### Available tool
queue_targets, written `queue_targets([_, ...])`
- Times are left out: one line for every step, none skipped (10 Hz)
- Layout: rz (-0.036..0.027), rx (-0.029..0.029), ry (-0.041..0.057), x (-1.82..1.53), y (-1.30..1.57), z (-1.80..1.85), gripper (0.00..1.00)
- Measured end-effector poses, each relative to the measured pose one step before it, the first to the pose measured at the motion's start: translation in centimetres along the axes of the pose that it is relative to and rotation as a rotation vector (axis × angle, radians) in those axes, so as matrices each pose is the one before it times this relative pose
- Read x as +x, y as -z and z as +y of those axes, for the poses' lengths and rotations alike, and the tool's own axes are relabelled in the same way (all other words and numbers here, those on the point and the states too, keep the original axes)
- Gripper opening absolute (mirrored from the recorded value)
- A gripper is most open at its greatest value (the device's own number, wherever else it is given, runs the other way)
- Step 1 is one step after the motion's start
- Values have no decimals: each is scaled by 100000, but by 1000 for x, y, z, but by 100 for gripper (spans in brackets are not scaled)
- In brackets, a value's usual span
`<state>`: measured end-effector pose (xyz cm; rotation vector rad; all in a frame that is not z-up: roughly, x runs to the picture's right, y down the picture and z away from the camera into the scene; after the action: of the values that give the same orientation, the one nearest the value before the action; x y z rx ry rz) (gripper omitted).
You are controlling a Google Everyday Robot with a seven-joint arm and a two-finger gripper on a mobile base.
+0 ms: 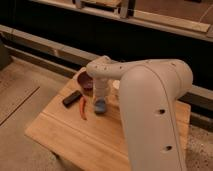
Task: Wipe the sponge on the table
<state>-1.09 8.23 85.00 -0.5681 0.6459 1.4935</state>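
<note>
The small blue part of my gripper is above the light wooden table point(75, 135), toward its far middle. My gripper point(100, 99) points straight down at the table from above, at the end of the white wrist. The big white arm fills the right half of the view and hides the table's right side.
A maroon bowl point(86, 80) stands just behind the gripper at the table's far edge. A black rectangular bar point(71, 97) lies to the left, and a thin red-orange curved item point(83, 108) lies beside it. Speckled grey floor surrounds the table.
</note>
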Motion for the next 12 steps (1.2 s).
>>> queue_targets([3, -208, -4, -10, 20, -14, 63])
queue_targets([6, -390, -130, -9, 23, -47, 73])
queue_targets([-16, -366, -105, 3, 12, -21, 78])
queue_targets([-148, -462, -112, -2, 100, -29, 80])
queue_targets([-297, -689, -125, 1, 151, -20, 80])
queue_targets([-173, -330, -135, 2, 76, -60, 80])
queue_targets([-178, -267, -89, 26, 101, -62, 80])
queue_targets([-235, -159, -40, -3, 96, -39, 80])
queue_targets([-329, -130, 8, 13, 146, -53, 80])
queue_targets([-211, -146, 31, 35, 108, -18, 80])
queue_targets([-529, -302, 56, -16, 252, 13, 80])
queue_targets([-1038, -575, 102, 34, 539, 38, 80])
